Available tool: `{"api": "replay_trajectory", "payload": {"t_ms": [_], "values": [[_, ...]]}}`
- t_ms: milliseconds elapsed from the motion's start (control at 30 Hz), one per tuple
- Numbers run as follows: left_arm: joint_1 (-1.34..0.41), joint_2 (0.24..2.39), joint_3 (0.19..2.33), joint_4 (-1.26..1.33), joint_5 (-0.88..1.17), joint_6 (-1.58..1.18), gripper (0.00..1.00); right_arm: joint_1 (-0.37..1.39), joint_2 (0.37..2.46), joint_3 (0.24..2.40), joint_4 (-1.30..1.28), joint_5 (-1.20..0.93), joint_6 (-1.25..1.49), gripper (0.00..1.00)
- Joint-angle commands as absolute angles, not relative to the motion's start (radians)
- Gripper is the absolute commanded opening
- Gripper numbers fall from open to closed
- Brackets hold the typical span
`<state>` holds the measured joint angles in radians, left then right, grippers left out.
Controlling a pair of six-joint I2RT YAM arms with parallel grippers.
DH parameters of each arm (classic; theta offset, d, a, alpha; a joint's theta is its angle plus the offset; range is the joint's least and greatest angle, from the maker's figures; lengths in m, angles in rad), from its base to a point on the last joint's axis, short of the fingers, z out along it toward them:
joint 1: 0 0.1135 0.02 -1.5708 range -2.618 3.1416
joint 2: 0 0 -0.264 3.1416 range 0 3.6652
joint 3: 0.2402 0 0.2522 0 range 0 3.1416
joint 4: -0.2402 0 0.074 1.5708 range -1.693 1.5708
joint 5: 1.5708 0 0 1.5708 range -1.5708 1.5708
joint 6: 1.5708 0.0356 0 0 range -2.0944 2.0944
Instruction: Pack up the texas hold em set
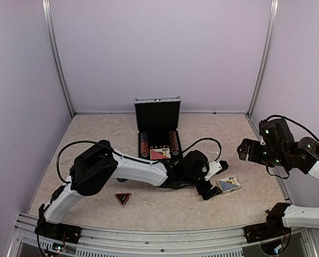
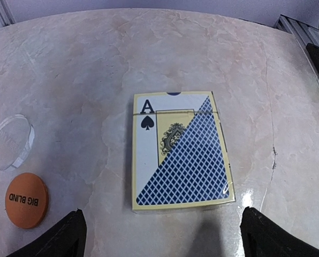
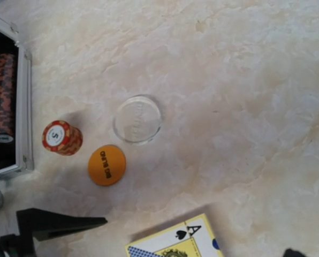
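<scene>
Beige table (image 1: 95,139), open case (image 1: 157,114) with chip rows (image 1: 144,144) and red deck (image 1: 159,153); both jaws wide

The card deck (image 2: 181,150) looked glossy against the smooth, marble-patterned surface (image 2: 84,64). One round button (image 2: 10,142) was clear plastic.

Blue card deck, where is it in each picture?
Top external: the blue card deck lies right of the middle, low in the picture.
Left wrist: it fills the middle.
Right wrist: it sits at the bottom edge, partly cut off.
Landmark: the orange BIG BLIND button shows in both wrist views; I cannot find it in the top view.
</scene>
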<state>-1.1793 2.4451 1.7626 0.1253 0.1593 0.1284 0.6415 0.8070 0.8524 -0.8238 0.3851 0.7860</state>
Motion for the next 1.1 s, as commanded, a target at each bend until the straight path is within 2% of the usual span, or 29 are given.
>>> {"api": "replay_trajectory", "payload": {"t_ms": [0, 333, 733, 1067], "values": [[-1.181, 2.483, 1.816, 0.112, 0.179, 0.109, 0.99, 0.649, 0.791, 0.844, -0.804, 0.384, 0.784, 1.00], [-1.186, 2.550, 1.889, 0.087, 0.172, 0.114, 0.99, 0.649, 0.780, 0.836, -0.790, 0.377, 0.772, 1.00], [-1.182, 2.526, 1.851, 0.161, 0.227, 0.050, 0.99, 0.650, 0.778, 0.834, -0.793, 0.385, 0.764, 1.00], [-1.191, 2.588, 1.925, 0.118, 0.161, 0.046, 0.99, 0.650, 0.781, 0.841, -0.787, 0.382, 0.758, 1.00]]}}
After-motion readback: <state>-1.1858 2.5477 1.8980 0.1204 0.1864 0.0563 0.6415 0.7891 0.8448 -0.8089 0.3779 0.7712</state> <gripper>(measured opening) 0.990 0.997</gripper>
